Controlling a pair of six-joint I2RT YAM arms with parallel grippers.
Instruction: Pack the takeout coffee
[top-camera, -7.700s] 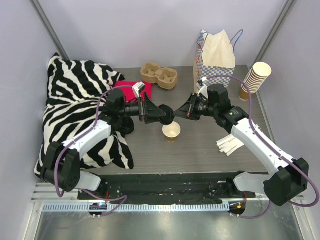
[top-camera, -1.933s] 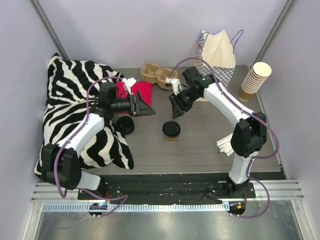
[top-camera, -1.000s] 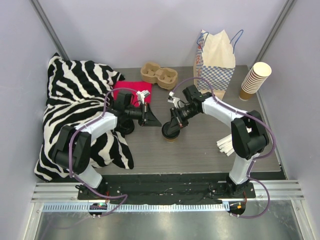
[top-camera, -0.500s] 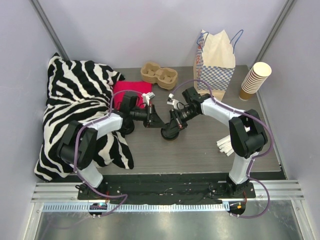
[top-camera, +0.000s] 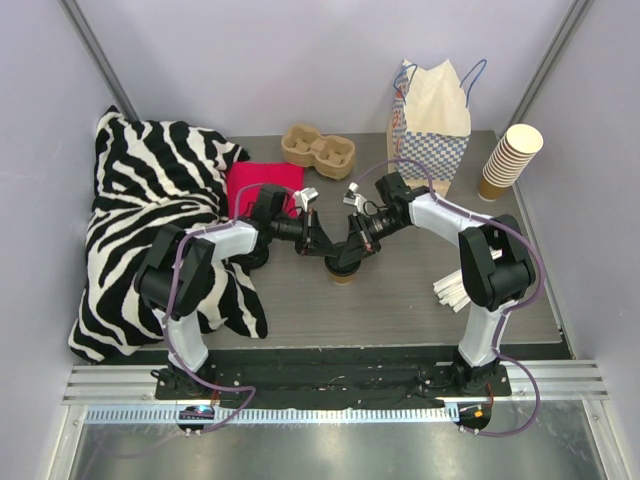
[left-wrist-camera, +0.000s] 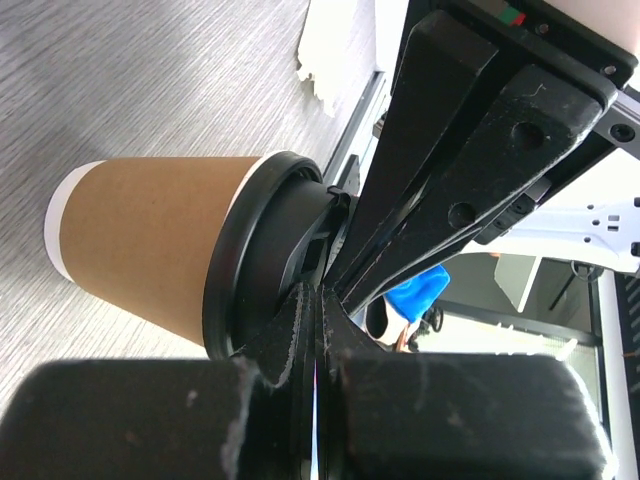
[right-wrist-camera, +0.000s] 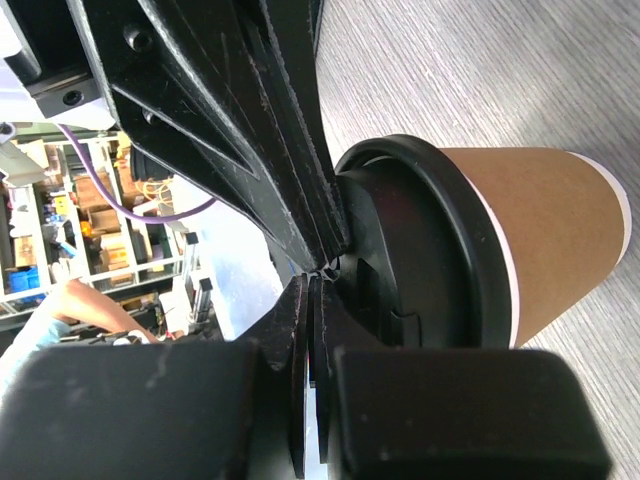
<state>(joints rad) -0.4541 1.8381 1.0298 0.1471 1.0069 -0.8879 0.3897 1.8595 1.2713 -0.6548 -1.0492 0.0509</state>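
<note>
We see the coffee cup (left-wrist-camera: 150, 235) in matt tan paper, its lid (left-wrist-camera: 250, 270) in smooth black plastic with a faint sheen. The table (left-wrist-camera: 130, 80) shows grey wood grain. The left claw (left-wrist-camera: 318, 295) and right claw (right-wrist-camera: 312, 280) look like grainy matt black plastic. At nine o'clock lies soft zebra cloth (top-camera: 150, 200).

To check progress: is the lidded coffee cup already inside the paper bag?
No, the takeout coffee stands on the table, apart from the bag.
</note>
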